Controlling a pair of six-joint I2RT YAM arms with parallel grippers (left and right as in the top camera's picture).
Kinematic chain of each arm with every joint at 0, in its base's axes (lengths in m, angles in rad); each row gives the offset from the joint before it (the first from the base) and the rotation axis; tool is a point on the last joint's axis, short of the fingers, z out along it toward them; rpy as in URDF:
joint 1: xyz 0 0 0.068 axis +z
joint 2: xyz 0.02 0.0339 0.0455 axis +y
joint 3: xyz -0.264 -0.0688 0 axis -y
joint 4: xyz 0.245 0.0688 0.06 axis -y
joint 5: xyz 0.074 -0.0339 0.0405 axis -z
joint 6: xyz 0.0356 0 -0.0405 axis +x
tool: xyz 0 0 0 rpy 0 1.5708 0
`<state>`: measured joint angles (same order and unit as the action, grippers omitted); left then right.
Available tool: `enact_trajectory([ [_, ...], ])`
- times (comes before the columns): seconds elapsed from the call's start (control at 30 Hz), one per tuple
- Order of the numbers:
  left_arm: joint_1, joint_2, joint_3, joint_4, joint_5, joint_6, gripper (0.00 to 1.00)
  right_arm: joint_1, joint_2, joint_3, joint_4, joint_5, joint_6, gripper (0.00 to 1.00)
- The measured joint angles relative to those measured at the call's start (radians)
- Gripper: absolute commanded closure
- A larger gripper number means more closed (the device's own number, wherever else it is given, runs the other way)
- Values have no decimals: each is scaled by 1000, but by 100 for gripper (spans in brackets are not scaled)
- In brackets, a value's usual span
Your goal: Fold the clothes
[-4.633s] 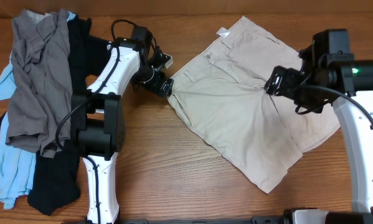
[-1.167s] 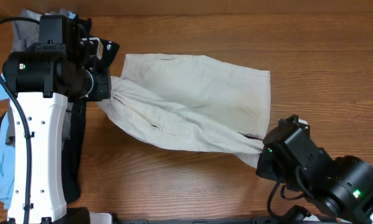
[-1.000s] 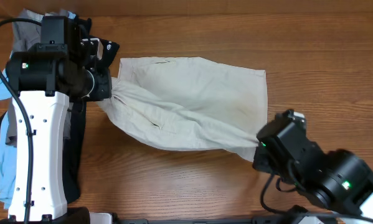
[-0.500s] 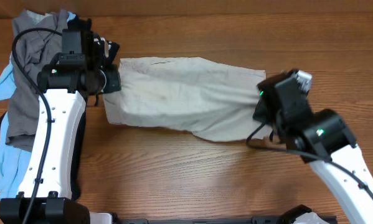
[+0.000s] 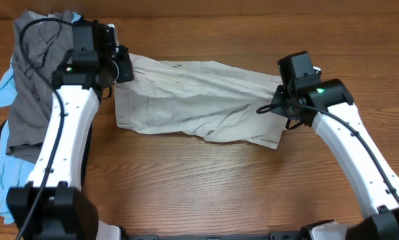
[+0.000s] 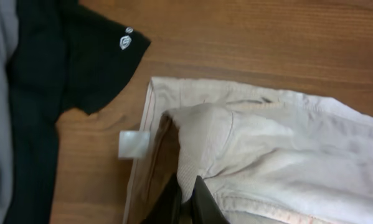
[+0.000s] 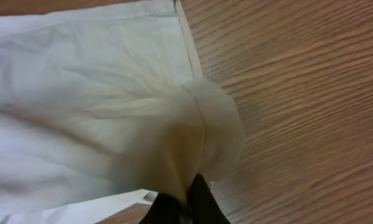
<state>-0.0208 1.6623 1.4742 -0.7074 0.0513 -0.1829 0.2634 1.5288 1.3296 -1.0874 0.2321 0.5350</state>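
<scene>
The beige shorts (image 5: pixel 192 100) lie stretched left to right across the middle of the table, doubled over lengthwise with creases. My left gripper (image 5: pixel 127 72) is shut on the waistband end of the shorts (image 6: pixel 286 143), with cloth pinched between its fingers (image 6: pixel 187 186), next to the white label (image 6: pixel 134 144). At the other side, my right gripper (image 5: pixel 274 107) is shut on a bunched fold at the leg-hem end of the shorts (image 7: pixel 86 93), the cloth rising from its jaws (image 7: pixel 191 186).
A pile of clothes sits at the table's left edge: a grey shirt (image 5: pixel 32 80), a light-blue garment (image 5: pixel 2 87) and a black tee (image 6: pixel 68 62) with a small white logo (image 6: pixel 124 42). Bare wood (image 5: pixel 206 187) runs along the front.
Both grippers have carried their ends of the shorts toward the far side of the table. The near edge is still held up, not yet laid down onto the rest.
</scene>
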Motion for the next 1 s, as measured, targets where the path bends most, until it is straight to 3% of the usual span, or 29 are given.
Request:
enact_trajectory([
  [0.27,-62,169,-1,251,-41,-2,92,-50,95,0,83,-15,-9,96],
  [0.3,-72,203,-1,311,-48,-2,83,-60,121,0,100,-16,-11,96],
  [0.33,-78,224,-2,344,-50,-3,65,-67,144,0,124,-17,-13,86],
  [0.37,-84,252,-2,396,-56,-5,41,-73,165,0,146,-19,-16,65],
  [0.4,-89,271,-2,423,-59,-4,26,-74,185,0,164,-21,-20,53],
  [0.47,-91,305,-2,468,-65,-5,11,-79,217,0,213,-23,-32,27],
  [0.5,-91,322,-2,478,-65,-5,3,-80,229,0,228,-25,-37,24],
  [0.63,-91,356,-2,441,-83,-9,0,-80,243,4,237,-47,-71,16],
  [0.9,-75,304,53,24,-85,21,0,-79,232,133,86,-172,-203,12],
  [1.0,-51,278,67,-37,-66,52,0,-80,228,138,50,-204,-238,12],
])
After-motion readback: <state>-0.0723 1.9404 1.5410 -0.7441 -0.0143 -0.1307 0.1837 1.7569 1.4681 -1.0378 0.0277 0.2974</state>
